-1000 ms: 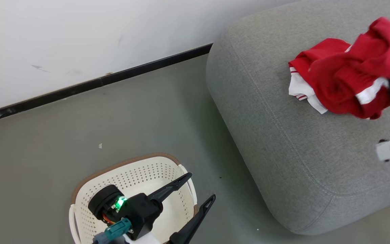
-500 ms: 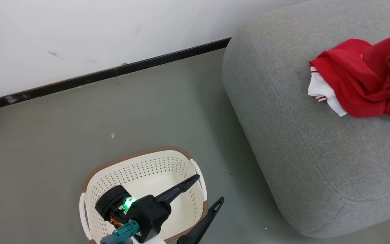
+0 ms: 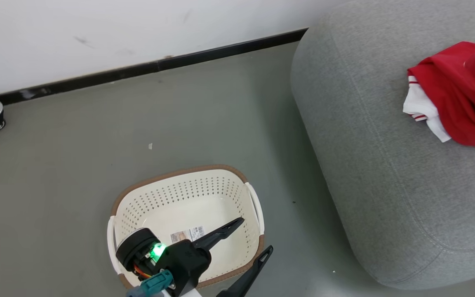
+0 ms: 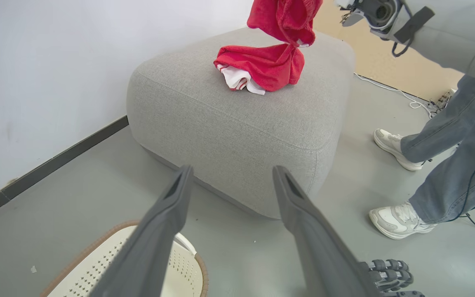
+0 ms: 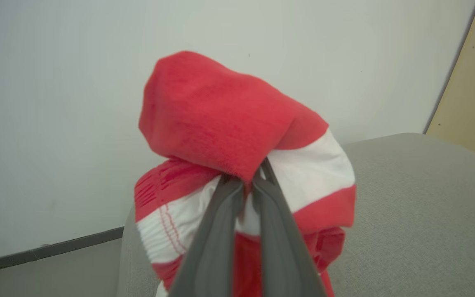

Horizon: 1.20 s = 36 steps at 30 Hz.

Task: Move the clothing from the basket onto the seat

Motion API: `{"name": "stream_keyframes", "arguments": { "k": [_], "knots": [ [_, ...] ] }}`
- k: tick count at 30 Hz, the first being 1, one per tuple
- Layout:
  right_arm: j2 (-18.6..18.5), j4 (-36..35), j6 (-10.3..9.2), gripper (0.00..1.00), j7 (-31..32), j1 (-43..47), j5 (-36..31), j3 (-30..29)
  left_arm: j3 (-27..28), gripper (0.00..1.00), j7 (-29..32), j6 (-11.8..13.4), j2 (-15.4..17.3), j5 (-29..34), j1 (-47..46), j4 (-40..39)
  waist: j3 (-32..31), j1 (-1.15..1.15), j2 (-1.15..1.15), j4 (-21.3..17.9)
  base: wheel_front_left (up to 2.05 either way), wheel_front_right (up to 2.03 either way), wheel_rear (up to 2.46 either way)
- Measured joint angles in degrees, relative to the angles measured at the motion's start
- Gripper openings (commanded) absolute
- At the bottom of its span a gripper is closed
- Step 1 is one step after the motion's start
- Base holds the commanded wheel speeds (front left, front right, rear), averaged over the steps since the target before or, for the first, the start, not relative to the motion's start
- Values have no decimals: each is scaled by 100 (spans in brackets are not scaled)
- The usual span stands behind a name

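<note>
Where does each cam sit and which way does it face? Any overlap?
Head view: on the head, facing down at the basket; open left gripper at bottom.
Left wrist view: along its fingers toward the seat; right forearm top right, person's legs beside.
Right wrist view: along the right gripper, shut on the clothing, toward the wall.
All share seat and clothing.

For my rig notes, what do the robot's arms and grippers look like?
Left gripper: two long, dark, tapering fingers on a black housing with a green light, teal connector and orange wires. Right gripper: matching dark fingers; its forearm is pale grey with a black strap and cable.
</note>
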Motion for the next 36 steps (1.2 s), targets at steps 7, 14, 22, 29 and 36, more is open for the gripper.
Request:
{"name": "stream_keyframes", "arguments": {
  "k": [7, 14, 22, 29, 36],
  "knots": [
    [27, 229, 0, 0, 0, -308, -55, -533, 0, 100, 108, 67, 100, 2, -2, -81, 167, 0, 0, 166, 0, 0, 0],
    [110, 524, -1, 0, 0, -311, -205, -1163, 33, 100, 163, 116, 151, 11, -2, -182, 350, 0, 0, 325, 0, 0, 0],
    [255, 1035, -1, 0, 0, -303, -388, -1424, 53, 100, 197, 116, 183, 46, -27, -274, 547, 0, 0, 465, 0, 0, 0],
    [347, 1287, -1, 16, 0, -358, -502, -1616, 96, 100, 205, 111, 183, 53, -170, -299, 727, 0, 0, 574, 0, 0, 0],
    [349, 1301, -1, 82, 0, -521, -703, -1789, 127, 100, 194, 58, 147, 54, -270, -298, 864, 0, 0, 646, 0, 0, 0]
  ]
}}
